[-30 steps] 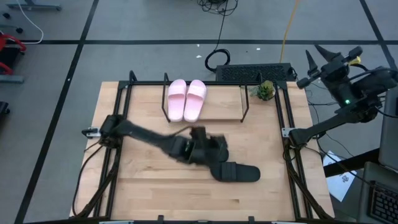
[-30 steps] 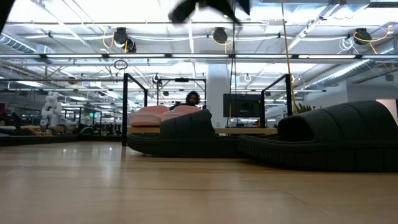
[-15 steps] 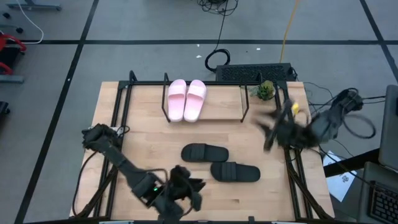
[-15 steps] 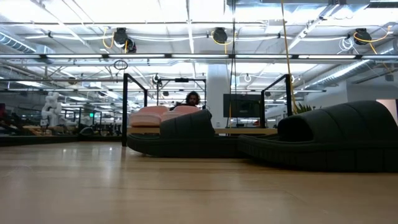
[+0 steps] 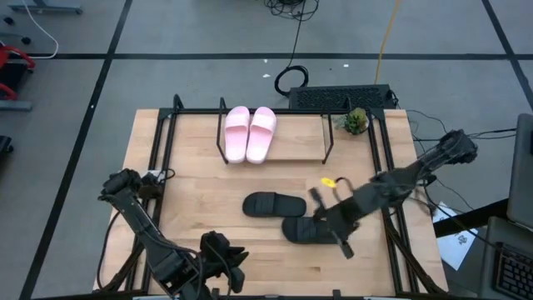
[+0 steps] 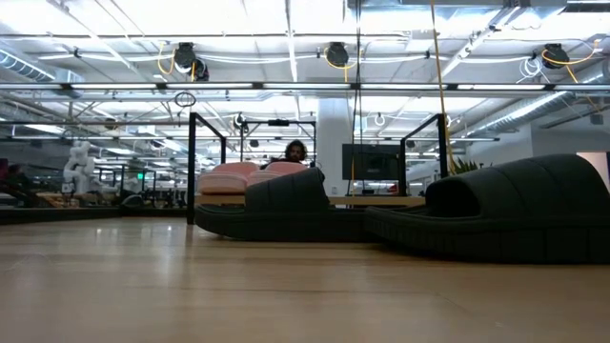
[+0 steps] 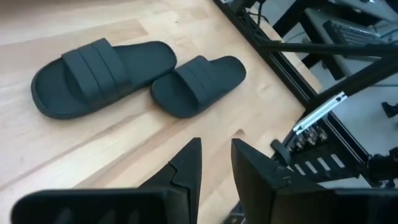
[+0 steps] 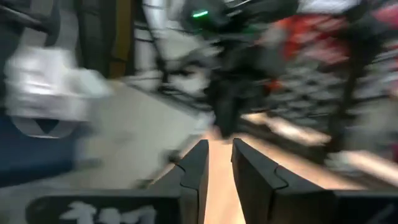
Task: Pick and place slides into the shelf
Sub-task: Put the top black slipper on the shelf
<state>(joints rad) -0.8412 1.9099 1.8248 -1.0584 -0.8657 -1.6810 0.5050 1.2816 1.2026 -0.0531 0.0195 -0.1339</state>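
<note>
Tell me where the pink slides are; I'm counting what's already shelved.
In the high view, the two pink slides sit side by side on the shelf at the table's far edge, left of centre, beyond both black slides.

The table [image 5: 200, 212] was pale wood with a smooth, lightly grained, matt top. The two black slides [image 7: 99, 74] [image 7: 198, 84] looked like moulded rubber or foam, matt, with ribbed straps. The pink slides [image 5: 249, 132] had a smooth, soft-looking, matt surface. The shelf [image 5: 326, 137] was thin black metal rod over a light wood board. The left gripper [image 7: 214, 165] showed fingers [image 7: 186, 165] of dark, hard, matt plastic.
</note>
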